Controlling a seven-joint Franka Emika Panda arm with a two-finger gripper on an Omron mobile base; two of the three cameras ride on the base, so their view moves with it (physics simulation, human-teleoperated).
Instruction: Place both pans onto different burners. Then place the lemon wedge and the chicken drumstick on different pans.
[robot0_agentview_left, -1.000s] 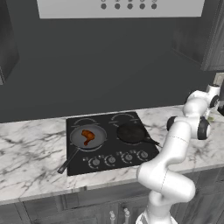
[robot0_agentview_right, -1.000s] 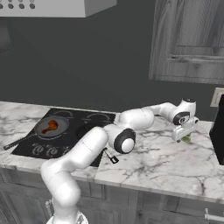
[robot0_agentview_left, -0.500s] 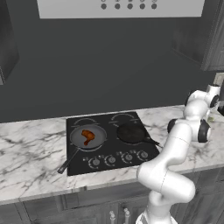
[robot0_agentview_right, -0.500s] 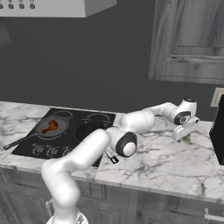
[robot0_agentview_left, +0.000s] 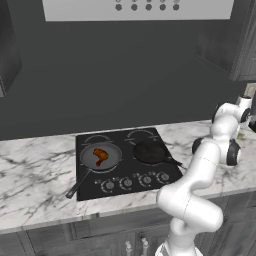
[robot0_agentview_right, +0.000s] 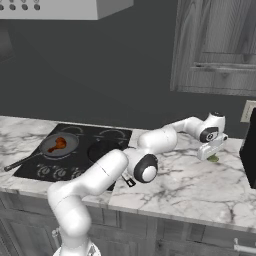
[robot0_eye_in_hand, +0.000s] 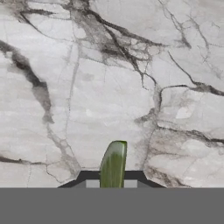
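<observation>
Reaching far to the right of the cooktop (robot0_agentview_left: 127, 160), the arm was seen stretched low over the marble counter (robot0_agentview_right: 200, 185), with the gripper (robot0_agentview_right: 209, 155) down at its surface. In the hand view the lemon wedge (robot0_eye_in_hand: 113, 165) was seen standing between the two finger tips, which were drawn in against its sides, so the gripper was clamped on the wedge just above the veined counter. From the right base view a bit of green (robot0_agentview_right: 214, 158) was visible under the gripper, at the counter, near a dark appliance (robot0_agentview_right: 249, 150) at the frame's edge. Both pans were set on separate burners: the wider grey pan (robot0_agentview_left: 101, 156) on the front left ring, its thin handle pointing toward the counter's front edge, and the black pan (robot0_agentview_left: 150, 151) on the ring to its right. The drumstick (robot0_agentview_left: 100, 155) was seen lying inside the grey pan; the black pan held nothing.
</observation>
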